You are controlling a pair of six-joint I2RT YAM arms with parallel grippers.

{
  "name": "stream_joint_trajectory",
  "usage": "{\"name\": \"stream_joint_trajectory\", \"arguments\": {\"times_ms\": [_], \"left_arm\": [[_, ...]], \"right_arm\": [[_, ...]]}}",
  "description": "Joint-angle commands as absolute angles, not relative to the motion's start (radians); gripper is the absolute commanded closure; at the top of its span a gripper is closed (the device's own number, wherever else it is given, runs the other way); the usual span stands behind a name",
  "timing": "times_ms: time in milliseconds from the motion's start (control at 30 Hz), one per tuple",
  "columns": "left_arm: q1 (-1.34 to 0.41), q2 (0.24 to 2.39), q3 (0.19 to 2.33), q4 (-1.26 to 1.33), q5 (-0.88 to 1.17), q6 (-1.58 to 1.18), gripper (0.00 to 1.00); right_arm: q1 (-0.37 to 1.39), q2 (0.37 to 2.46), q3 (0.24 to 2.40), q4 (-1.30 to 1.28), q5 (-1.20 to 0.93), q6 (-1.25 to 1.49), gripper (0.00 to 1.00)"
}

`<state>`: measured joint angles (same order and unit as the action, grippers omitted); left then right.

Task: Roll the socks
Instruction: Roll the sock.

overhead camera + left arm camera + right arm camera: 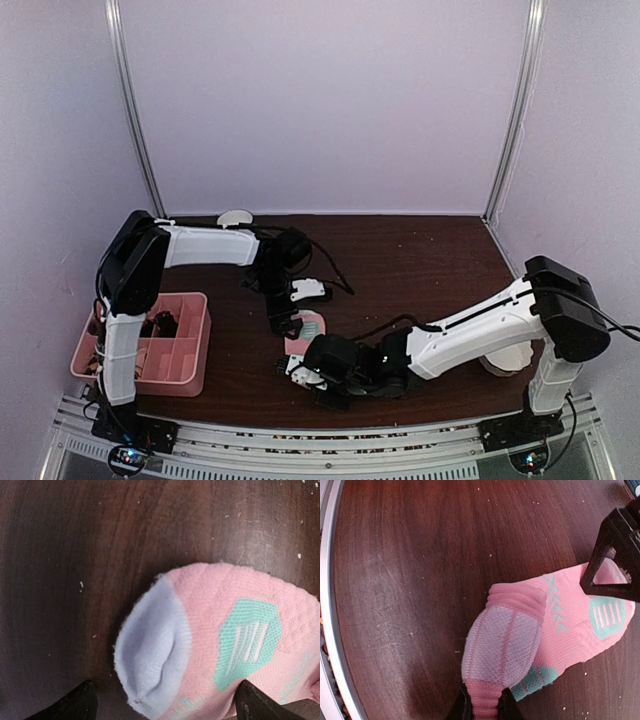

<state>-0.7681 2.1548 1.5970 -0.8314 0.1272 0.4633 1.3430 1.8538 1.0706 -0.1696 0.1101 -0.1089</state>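
Pinching the rolled end (502, 645) of the pink sock (570, 625), the right gripper (480, 707) is gripping with its 2 fingers drawn narrow on the fold, at 6 o'clock in its own wrist view. The rest of the sock is lying flat on the table (410, 580), running out toward 2 o'clock. The left gripper (165, 710) is hanging over that far end with its 2 fingers spread wide, holding nothing; whether the tips are touching fabric, cannot tell. In the top view the sock is sitting just toward 6 o'clock from the table's middle, between both grippers, with the pink tray (195, 375) at 8 o'clock.

Risks, as I am judging them:
- The roll is looking loose and springy, so a slipping pinch would let it unfurl.
- With the far end unpinned, the whole sock could be dragging along the smooth wood instead of winding up.
- The left fingers could be snagging the knit.

Materials: the sock is a stretchy ribbed knit in pink, with a mint panel (607, 616) carrying pale bars. The turned-out inside is showing pale lilac mesh, puffed and rounded. The table is dark, glossy wood grain flecked with lint.
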Motion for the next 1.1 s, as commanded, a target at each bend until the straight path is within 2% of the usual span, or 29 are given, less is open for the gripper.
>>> {"name": "stream_joint_trajectory", "arguments": {"times_ms": [0,300,700,1067], "left_arm": [[-0.774,2.241,1.602,-0.854,0.163,0.483,0.02],[-0.787,2.246,1.618,-0.868,0.227,0.504,0.02],[-0.807,2.259,1.644,-0.897,0.305,0.531,0.02],[-0.806,2.252,1.663,-0.901,0.308,0.544,0.02]], "right_arm": [[1.360,1.890,1.139,-0.294,0.069,-0.196,1.00],[1.282,2.012,1.256,-0.415,-0.137,-0.253,1.00],[1.173,2.087,1.366,-0.589,-0.271,-0.279,1.00],[1.113,2.228,1.312,-0.562,-0.441,0.078,1.00]]}}
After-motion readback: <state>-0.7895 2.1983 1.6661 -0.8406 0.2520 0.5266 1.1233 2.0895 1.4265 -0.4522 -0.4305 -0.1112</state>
